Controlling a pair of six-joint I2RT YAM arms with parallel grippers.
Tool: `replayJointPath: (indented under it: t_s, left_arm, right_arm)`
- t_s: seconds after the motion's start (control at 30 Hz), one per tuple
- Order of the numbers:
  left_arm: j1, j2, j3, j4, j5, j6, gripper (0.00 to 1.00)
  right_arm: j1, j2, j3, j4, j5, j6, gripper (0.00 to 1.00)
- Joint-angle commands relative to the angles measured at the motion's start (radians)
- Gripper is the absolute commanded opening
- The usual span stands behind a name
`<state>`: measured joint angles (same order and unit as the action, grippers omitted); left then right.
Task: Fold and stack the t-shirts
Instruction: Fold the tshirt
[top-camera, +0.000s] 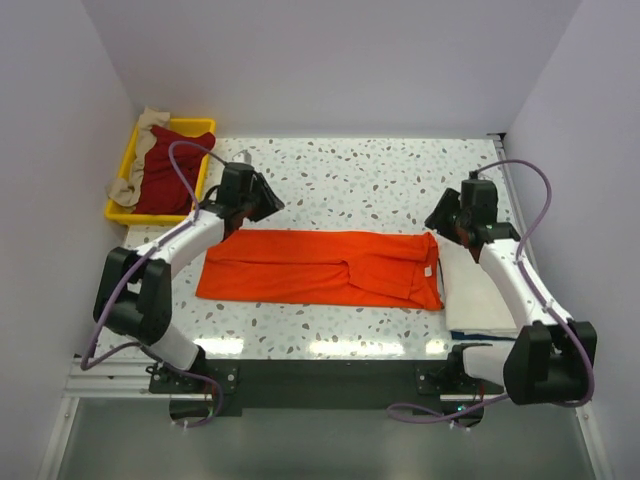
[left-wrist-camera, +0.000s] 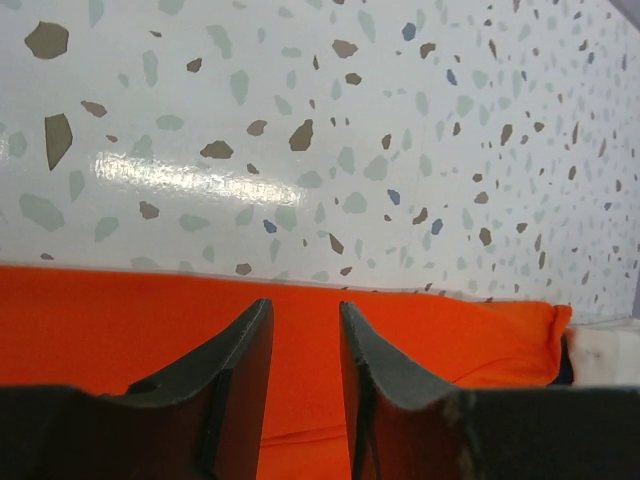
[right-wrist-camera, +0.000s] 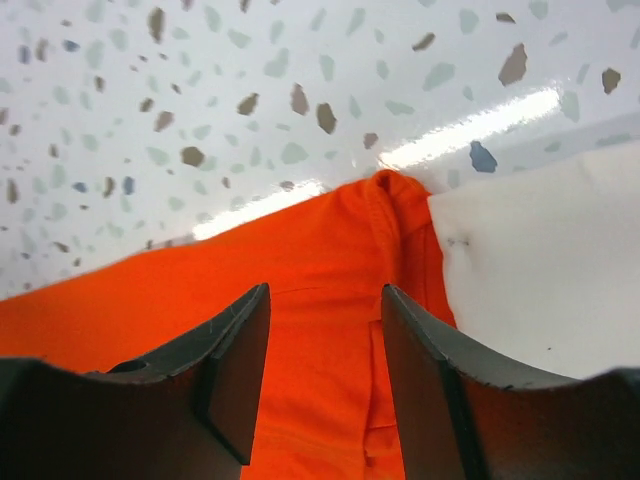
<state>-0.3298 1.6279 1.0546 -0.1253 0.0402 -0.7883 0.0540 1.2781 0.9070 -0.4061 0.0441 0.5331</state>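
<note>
A bright orange t-shirt (top-camera: 320, 268) lies flat as a long folded strip across the middle of the table. My left gripper (top-camera: 262, 205) hovers over its far left edge, jaws open with only orange cloth (left-wrist-camera: 120, 320) showing below them (left-wrist-camera: 305, 310). My right gripper (top-camera: 445, 215) hangs over the strip's far right corner, open (right-wrist-camera: 325, 295), nothing between its fingers, the orange shirt (right-wrist-camera: 330, 250) beneath. A folded cream-white t-shirt (top-camera: 475, 295) lies right beside the orange one's right end (right-wrist-camera: 540, 260). A dark red t-shirt (top-camera: 170, 170) and a beige one (top-camera: 128, 185) lie crumpled in the tray.
The yellow plastic tray (top-camera: 190, 122) sits at the back left corner of the speckled table (top-camera: 360, 180). White walls close in on three sides. The arm bases stand at the near edge.
</note>
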Motion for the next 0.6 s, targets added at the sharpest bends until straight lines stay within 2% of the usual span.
replayJointPath:
  t_s: [0.0,0.13,0.27,0.57]
  left_arm:
    - [-0.005,-0.111,-0.042,-0.014,-0.022,0.026,0.38]
    - [-0.012,-0.187,-0.190,0.016,-0.033,0.026,0.37]
    - [-0.031,-0.232,-0.298,0.036,-0.037,0.040,0.36]
    - [-0.090,-0.286,-0.461,0.070,-0.102,0.049,0.31]
  right_arm:
    - [0.029,-0.088,-0.022,-0.020,-0.042,0.024,0.52]
    - [0.119,-0.108,-0.108,0.033,-0.047,0.080,0.52]
    - [0.282,-0.066,-0.146,0.084,0.022,0.129,0.52]
    - [0.334,0.090,-0.195,0.173,0.066,0.163,0.51]
